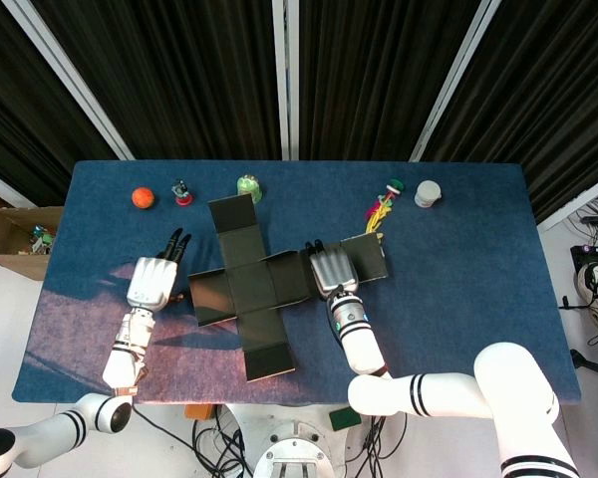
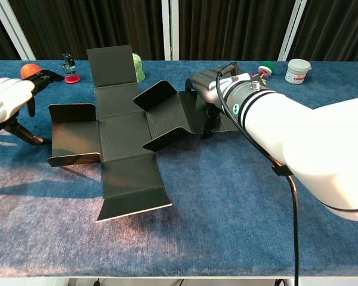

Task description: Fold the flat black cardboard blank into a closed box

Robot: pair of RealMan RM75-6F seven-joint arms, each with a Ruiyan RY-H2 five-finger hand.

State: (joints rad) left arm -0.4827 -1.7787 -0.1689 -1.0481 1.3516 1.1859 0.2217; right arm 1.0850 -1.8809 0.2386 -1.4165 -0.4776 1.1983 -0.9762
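The black cardboard blank (image 1: 264, 289) (image 2: 124, 140) lies unfolded in a cross shape mid-table, with several flaps tilted up. My right hand (image 1: 331, 271) (image 2: 213, 89) rests on the blank's right-hand panel, fingers pointing away from me and pressing down on the card, gripping nothing. My left hand (image 1: 155, 279) (image 2: 9, 102) hovers just left of the blank's left flap, a small gap away, fingers stretched out and the thumb apart, empty.
Along the far edge stand an orange ball (image 1: 143, 197), a small figure (image 1: 182, 193), a green object (image 1: 249, 186), a coloured feather toy (image 1: 379, 214) and a white jar (image 1: 428, 192). A cardboard box (image 1: 10, 234) sits off the table's left end.
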